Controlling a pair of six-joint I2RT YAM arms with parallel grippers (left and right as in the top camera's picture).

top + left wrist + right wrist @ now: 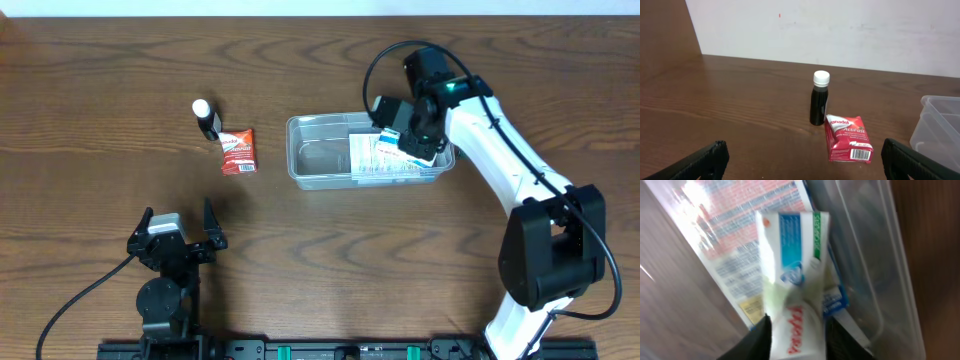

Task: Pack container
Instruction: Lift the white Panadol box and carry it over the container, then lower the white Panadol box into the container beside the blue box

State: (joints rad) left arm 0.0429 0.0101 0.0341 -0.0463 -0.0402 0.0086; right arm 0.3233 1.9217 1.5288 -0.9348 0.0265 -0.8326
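Clear rectangular plastic container point(300, 165) lies under the right gripper point(797, 330), whose jaws clamp a white-and-blue cardboard carton point(790, 250). Left gripper point(178, 222) jaws are spread wide.

clear glossy plastic container point(318, 158), wood-grain table point(90, 170)

Dark bottle point(819, 102) with white cap, upright on the brown wooden table point(100, 200); red Panadol box point(847, 139) lying just beside it; pale wall point(840, 30) behind.
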